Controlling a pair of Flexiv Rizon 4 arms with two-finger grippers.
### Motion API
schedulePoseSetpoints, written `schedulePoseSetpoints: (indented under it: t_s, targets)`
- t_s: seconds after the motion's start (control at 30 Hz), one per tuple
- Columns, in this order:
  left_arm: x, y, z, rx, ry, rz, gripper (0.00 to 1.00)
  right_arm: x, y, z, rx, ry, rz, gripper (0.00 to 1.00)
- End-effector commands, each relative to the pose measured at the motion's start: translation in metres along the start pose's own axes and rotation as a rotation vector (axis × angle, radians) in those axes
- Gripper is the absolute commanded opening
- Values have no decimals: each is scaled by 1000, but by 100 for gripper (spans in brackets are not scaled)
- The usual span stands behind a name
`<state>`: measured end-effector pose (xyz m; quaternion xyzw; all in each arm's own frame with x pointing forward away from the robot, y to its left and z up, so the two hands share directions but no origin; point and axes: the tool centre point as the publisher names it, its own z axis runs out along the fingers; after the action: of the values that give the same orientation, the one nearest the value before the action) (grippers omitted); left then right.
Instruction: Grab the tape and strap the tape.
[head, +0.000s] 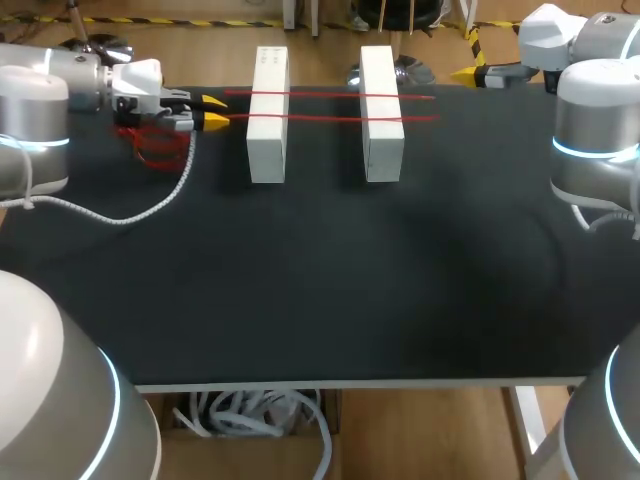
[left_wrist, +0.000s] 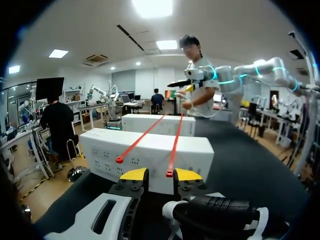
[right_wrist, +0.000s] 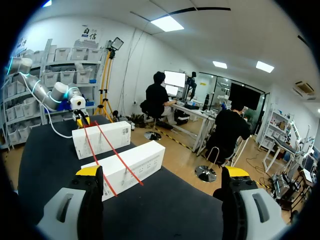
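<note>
Left gripper (head: 213, 112) sits at the far left of the table (head: 320, 300), fingers pointing right toward the boxes. Its yellow tips are spread with a gap between them and pinch nothing. A tangle of red loops (head: 160, 148) lies on the table just under and beside the gripper. A white cable (head: 150, 208) curves off the left arm across the mat.

The tape is two red strips, far strip (head: 320, 95) and near strip (head: 320, 119). Both run left to right and roughly parallel, laid over the tops of both boxes. Their long axis is crosswise to the boxes, left ends pointing at the left gripper, right ends overhanging past the right box. In the left wrist view the near strip's end (left_wrist: 170, 173) lies in the gap between the tips, close to one fingertip. The far strip's end (left_wrist: 119, 160) sits just outside the other fingertip.

Left box (head: 268, 115) and right box (head: 381, 113) are white, standing on edge side by side but apart, long axes front to back.

Right gripper (right_wrist: 162, 172) is at the far right edge, fingers splayed wide, holding nothing, boxes ahead of it.
</note>
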<state>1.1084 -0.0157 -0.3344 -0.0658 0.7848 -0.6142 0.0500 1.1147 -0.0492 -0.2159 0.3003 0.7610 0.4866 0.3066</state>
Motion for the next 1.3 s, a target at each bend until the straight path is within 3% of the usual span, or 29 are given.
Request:
schedulePoseSetpoints:
  t_s: [0.03, 0.37, 0.47, 0.53, 0.73, 0.87, 1.23, 1.3]
  targets:
    - [0, 0, -1, 4, -1, -1, 19, 0, 0, 0, -2, 1, 0, 100]
    - [0, -1, -4, 5, 9, 0, 16, 0, 0, 0, -2, 1, 0, 100]
    - [1, 0, -4, 5, 22, 0, 19, 0, 0, 0, -2, 1, 0, 100]
    - [2, 0, -5, 5, 23, 2, 12, 0, 0, 0, -2, 1, 0, 100]
    - [5, -1, -4, 4, 43, 3, 8, 0, 0, 0, -2, 1, 0, 100]
    - [9, -2, -2, 5, 56, 3, 17, 0, 0, 0, -2, 1, 0, 100]
    - [18, -4, 2, 10, 73, -6, 19, 0, 0, 0, -2, 1, 0, 100]
    - [18, -4, 4, 11, 74, -5, 15, 0, 0, 0, -2, 1, 0, 100]
